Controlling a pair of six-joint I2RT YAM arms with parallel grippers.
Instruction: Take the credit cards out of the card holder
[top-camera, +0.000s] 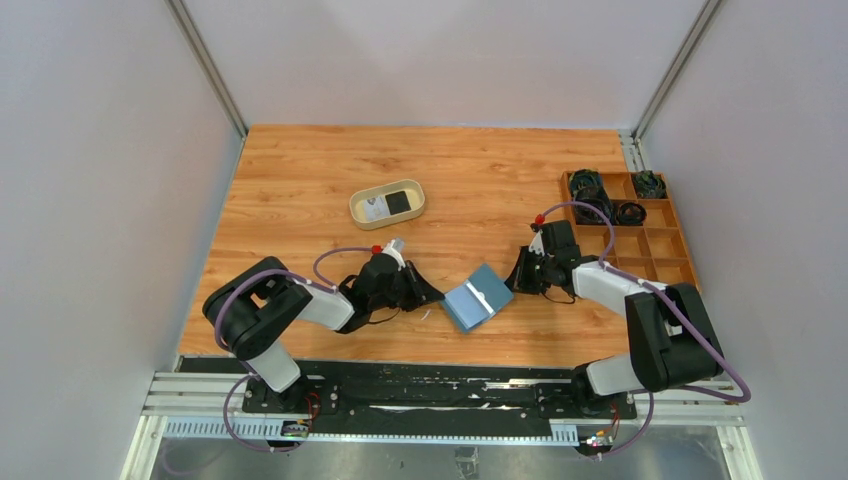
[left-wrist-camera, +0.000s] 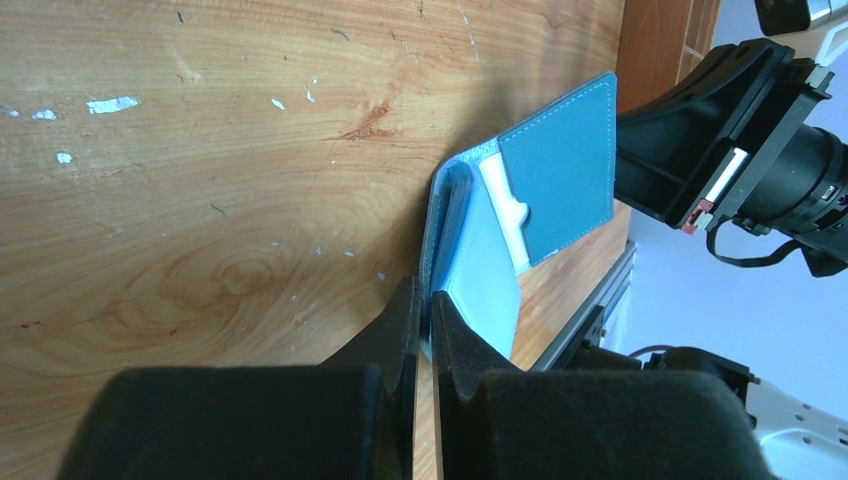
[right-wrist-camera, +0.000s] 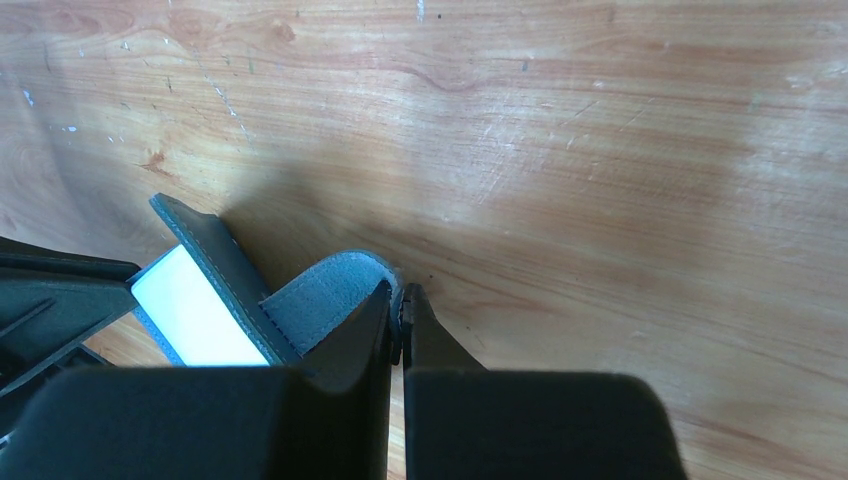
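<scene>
Soft, even overhead light fills the white-walled cell, leaving faint shadows under both arms on the worktop (top-camera: 300, 180). In the wrist views the left end effector (left-wrist-camera: 425, 305) and right end effector (right-wrist-camera: 400, 305) blur into black foreground masses, while the wood grain is sharp. The card holder (right-wrist-camera: 200, 310) has its pale inner panel blown out to white.

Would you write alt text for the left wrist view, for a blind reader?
The left gripper pinches the near edge of the open teal card holder; a white card shows inside, and the right gripper holds the far edge, wooden table behind.
</scene>
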